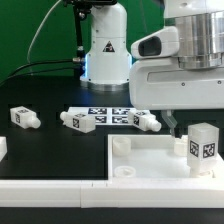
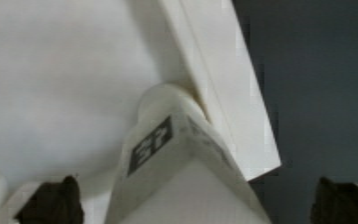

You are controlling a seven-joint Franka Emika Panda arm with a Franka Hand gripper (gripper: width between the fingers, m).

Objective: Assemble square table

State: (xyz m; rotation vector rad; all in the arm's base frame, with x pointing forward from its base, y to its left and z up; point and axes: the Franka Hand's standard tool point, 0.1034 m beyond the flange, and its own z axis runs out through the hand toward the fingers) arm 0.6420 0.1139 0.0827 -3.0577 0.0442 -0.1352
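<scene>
Pincer spread wide: dark fingertips sit well apart on either side of an upright leg, neither one touching it. Nothing held. The leg stands on the square top, toward the top's near corner at the exterior view's right; whether it is seated in a socket, cannot tell. The top rests on the black surface. Three loose legs lie on their sides behind it, two of them at either end of the marker board. A long white bar runs along the near edge.
</scene>
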